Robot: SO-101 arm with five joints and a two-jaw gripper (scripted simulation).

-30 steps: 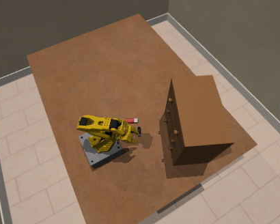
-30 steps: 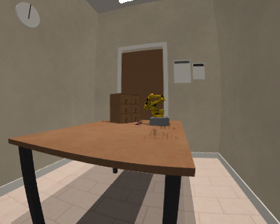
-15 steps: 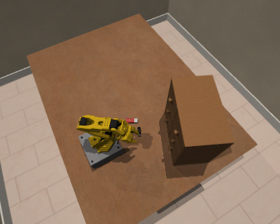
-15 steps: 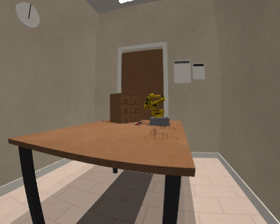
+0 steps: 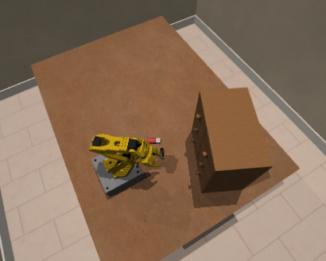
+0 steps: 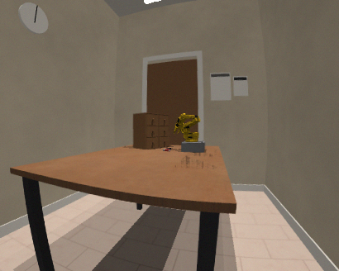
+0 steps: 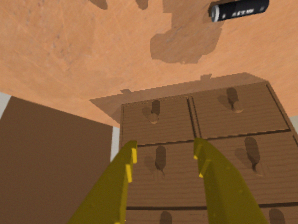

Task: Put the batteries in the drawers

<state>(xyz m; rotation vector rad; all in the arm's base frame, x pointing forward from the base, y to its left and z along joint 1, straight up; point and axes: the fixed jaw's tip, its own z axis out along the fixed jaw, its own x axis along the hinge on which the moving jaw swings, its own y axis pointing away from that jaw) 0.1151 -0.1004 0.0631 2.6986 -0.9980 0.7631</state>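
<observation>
1. The gripper (image 7: 165, 165) hangs with its two yellow fingers a little apart and nothing between them; the chest front shows through the gap.
2. In the wrist view it faces the chest (image 5: 232, 131), with the table lying between tool and drawers.
3. The black battery (image 7: 239, 10) lies on the table at the upper right edge of the wrist view, well off the fingers' line. In the top view the same battery (image 5: 162, 151) sits just beside the fingertips, on the chest side of the arm.
4. Its long axis runs roughly across the wrist view, about parallel to the chest front, so by my judgement the fingers must swing toward it and drop before they can straddle it.
5. Whether this one is the AA or the AAA I cannot tell.
6. A red and white thing (image 5: 153, 140) lies near the arm's wrist, close to the black battery; whether it is the other battery I cannot tell.
7. Counts: one arm, one gripper, one chest, two small things on the table.
8. Drawers: two columns show, and the exterior view suggests three rows, six in all, each with one knob (image 7: 155, 111). All look shut.
9. The bottom row is untouched, so the task appears to be at its start.
</observation>
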